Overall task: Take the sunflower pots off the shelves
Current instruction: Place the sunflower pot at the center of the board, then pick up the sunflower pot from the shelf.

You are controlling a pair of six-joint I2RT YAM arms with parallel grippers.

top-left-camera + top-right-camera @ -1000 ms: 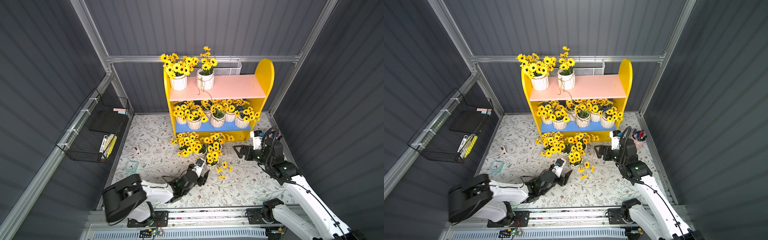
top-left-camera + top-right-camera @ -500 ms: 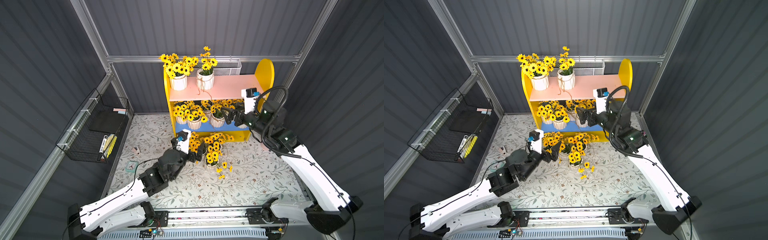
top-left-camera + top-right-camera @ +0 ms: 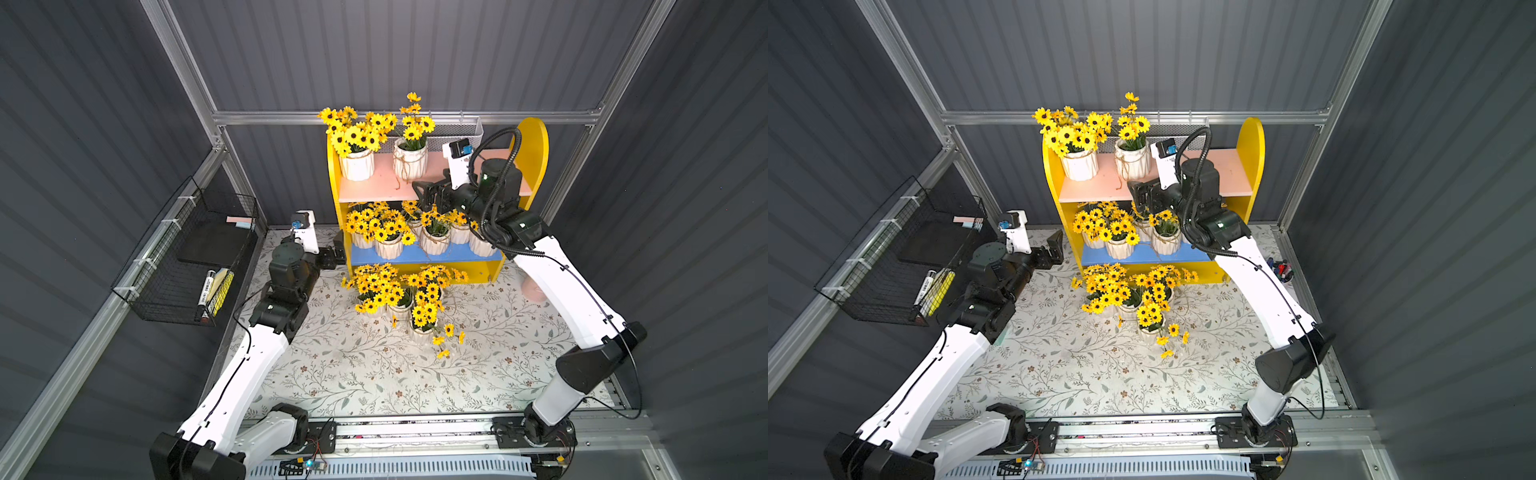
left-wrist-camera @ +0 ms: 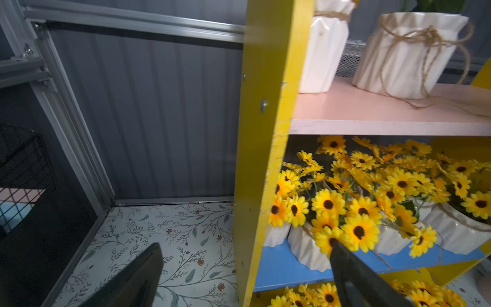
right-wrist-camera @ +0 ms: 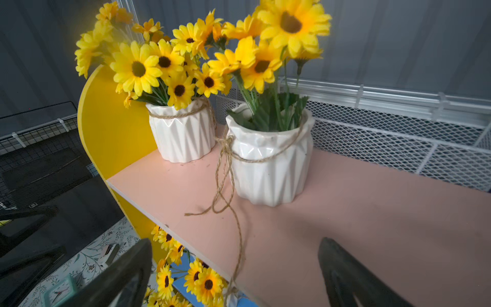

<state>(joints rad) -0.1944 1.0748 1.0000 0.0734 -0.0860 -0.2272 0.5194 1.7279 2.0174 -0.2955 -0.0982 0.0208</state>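
- Standing on the floral-patterned white mat (image 3: pixel 353 374) just in front of the shelves, a tight cluster of small white ribbed sunflower pots with twine at the rim (image 3: pixel 420 332) is already down. The yellow blooms overlap, so I judge three or four pots, no surer.
- The small two-tier shelf unit with yellow round-topped side panels (image 3: pixel 537 141) stands against the far wall and carries the larger share.
- Its pink upper board (image 5: pixel 372 212) holds two pots at the left end: one beside the left panel (image 5: pixel 183 135) and one just right of it (image 5: pixel 271 170), whose loose twine trails over the near edge.
- Its blue lower board (image 4: pixel 281 268) holds a crowded row of about five pots (image 3: pixel 434 245), their flowers filling the gap under the pink board.
- The right gripper (image 5: pixel 236 242) hovers at the near edge of the pink board, close to the second pot on its near-right side, jaws spread wide and empty.
- The left gripper (image 4: pixel 245 243) sits high beside the left yellow panel, near pink-board height, jaws likewise apart and holding nothing.
- My judgement: roughly a third of the job is done and about seven pots are left. The right-hand pot on the pink board looks the likeliest next pick.
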